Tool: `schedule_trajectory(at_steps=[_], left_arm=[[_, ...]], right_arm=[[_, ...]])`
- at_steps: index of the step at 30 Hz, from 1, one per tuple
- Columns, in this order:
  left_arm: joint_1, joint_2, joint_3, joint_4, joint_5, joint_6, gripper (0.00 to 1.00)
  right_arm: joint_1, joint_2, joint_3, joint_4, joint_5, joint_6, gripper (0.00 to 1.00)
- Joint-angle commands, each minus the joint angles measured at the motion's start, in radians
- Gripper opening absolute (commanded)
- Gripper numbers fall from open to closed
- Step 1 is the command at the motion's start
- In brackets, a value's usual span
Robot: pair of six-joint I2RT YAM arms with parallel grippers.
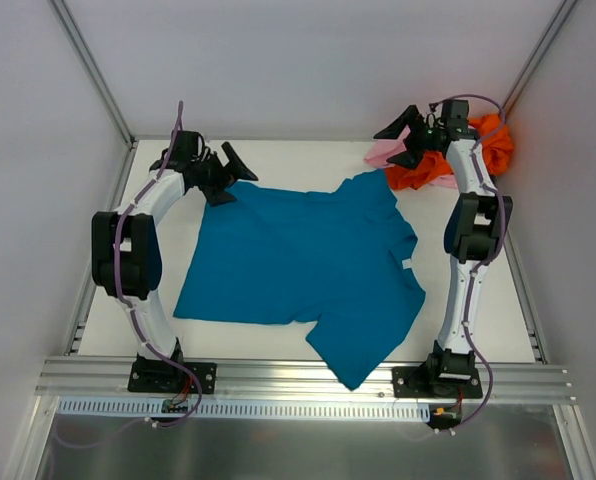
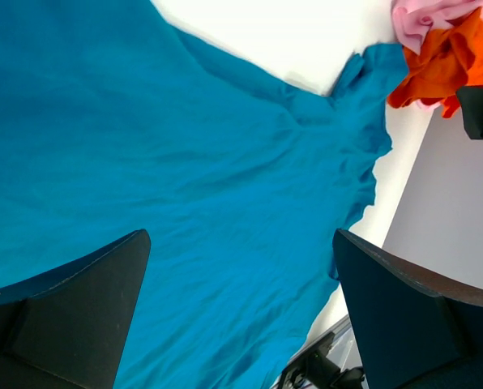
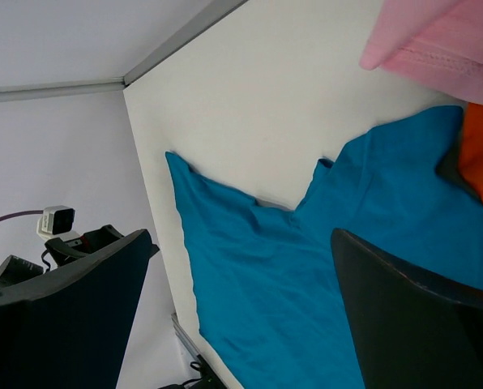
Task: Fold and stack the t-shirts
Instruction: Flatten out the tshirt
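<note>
The teal-blue t-shirt lies spread out, a bit rumpled, across the middle of the white table; one sleeve hangs over the near edge. It fills the left wrist view and shows in the right wrist view. The bright orange t-shirt is bunched at the back right corner, with the pale pink t-shirt crumpled beside it. My left gripper is open and empty above the teal shirt's back left corner. My right gripper is open and empty above the pink and orange shirts.
The table sits inside a white-walled enclosure with metal corner posts. An aluminium rail runs along the near edge with both arm bases bolted to it. The orange and pink shirts show at the left wrist view's top right.
</note>
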Motion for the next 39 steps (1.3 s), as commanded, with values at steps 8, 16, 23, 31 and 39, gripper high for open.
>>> schedule_trajectory(at_steps=[8, 16, 23, 31, 39], left_arm=[[0.009, -0.084, -0.026, 0.061, 0.046, -0.003, 0.99], [0.011, -0.113, -0.023, 0.014, 0.046, 0.033, 0.99], [0.009, -0.104, -0.005, 0.0, 0.05, 0.033, 0.99], [0.009, -0.084, 0.014, 0.0, 0.054, 0.022, 0.99], [0.009, -0.068, 0.037, -0.012, 0.055, 0.026, 0.99]], right_arm=[[-0.003, 0.039, 0.034, -0.081, 0.035, -0.079, 1.0], [-0.018, 0.129, 0.057, -0.055, 0.057, -0.063, 0.99], [-0.033, 0.145, 0.056, -0.037, 0.057, -0.053, 0.98], [-0.063, 0.14, 0.062, -0.026, 0.054, -0.045, 0.98], [-0.073, 0.177, 0.073, 0.012, 0.042, -0.002, 0.98]])
